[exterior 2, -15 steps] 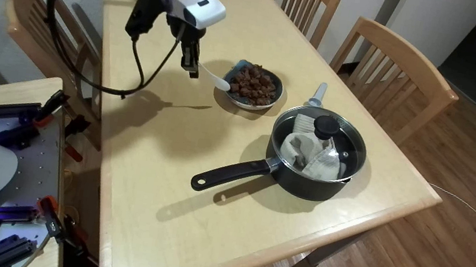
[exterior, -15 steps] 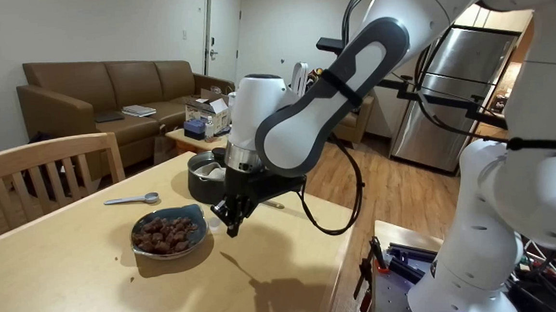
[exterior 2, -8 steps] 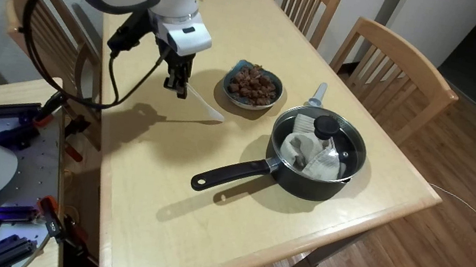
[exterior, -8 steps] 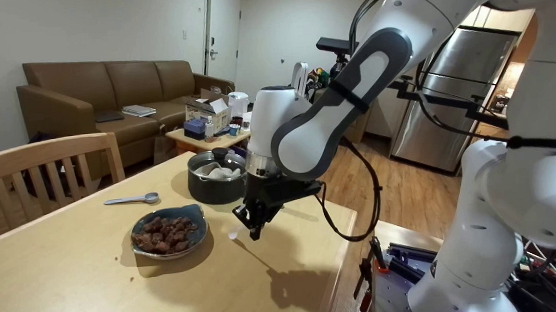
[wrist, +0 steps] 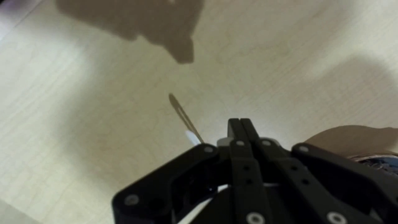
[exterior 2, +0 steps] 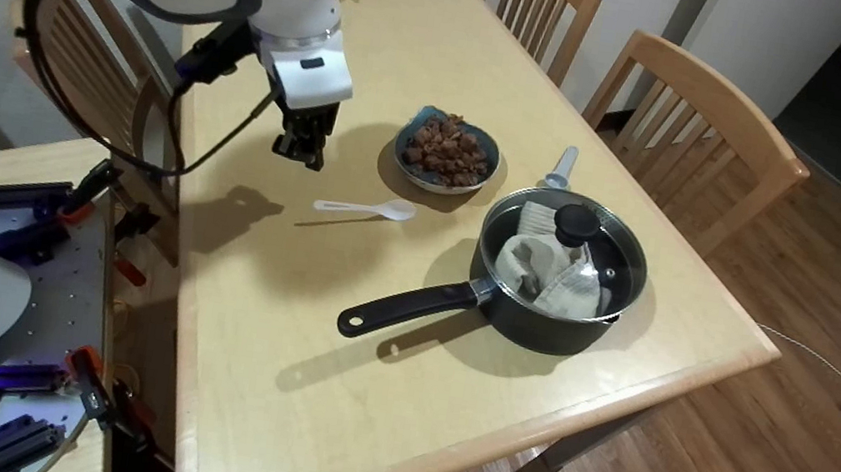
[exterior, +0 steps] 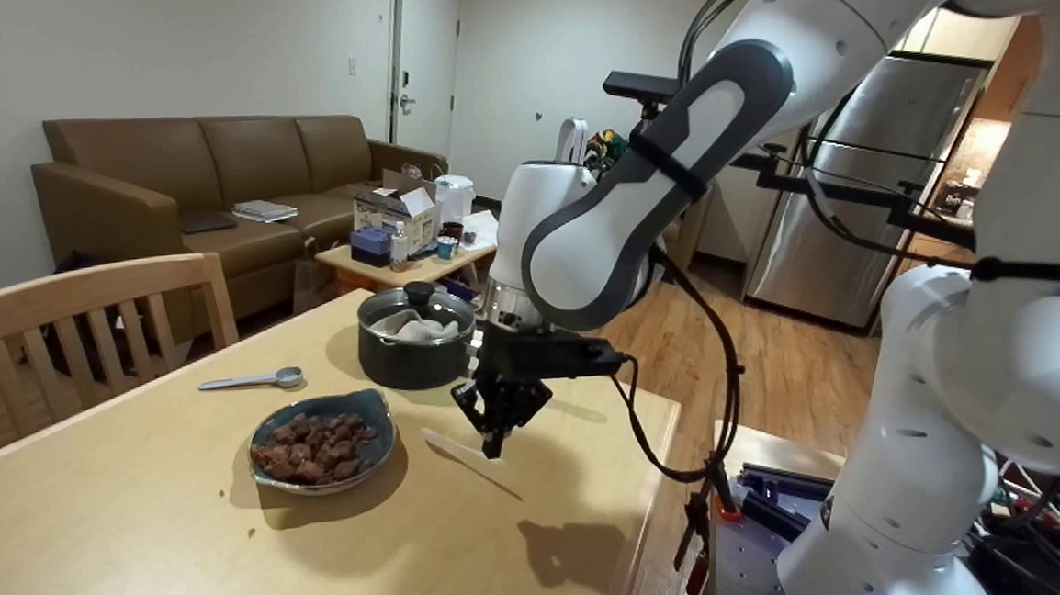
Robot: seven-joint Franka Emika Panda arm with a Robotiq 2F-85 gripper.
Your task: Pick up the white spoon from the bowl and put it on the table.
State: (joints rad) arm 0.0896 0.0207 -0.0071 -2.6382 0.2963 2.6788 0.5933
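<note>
The white spoon [exterior 2: 366, 207] is apart from my gripper, below its fingertips, between the bowl and the pot. It also shows in an exterior view [exterior: 452, 445] and its tip shows left of the fingers in the wrist view [wrist: 192, 137]; the fingers hide the rest there. Its shadow lies beside it, apart from the handle end, so it appears not flat on the table [exterior 2: 255, 429]. My gripper [exterior 2: 314, 162] is above the table; in the wrist view its fingertips [wrist: 239, 121] meet with nothing seen between them. The bowl [exterior 2: 441, 187] holds brown chunks.
A black pot [exterior 2: 540, 331] with a glass lid and cloth inside stands near the spoon, its handle [exterior 2: 409, 308] reaching over the table. A grey measuring spoon [exterior: 254, 381] lies beyond the bowl. Wooden chairs [exterior 2: 704, 95] stand along the table edge.
My gripper has moved away from the bowl with the white spoon. The spoon, held at the fingertips half a second ago, is now separate below them. The bowl and pot have not moved.
</note>
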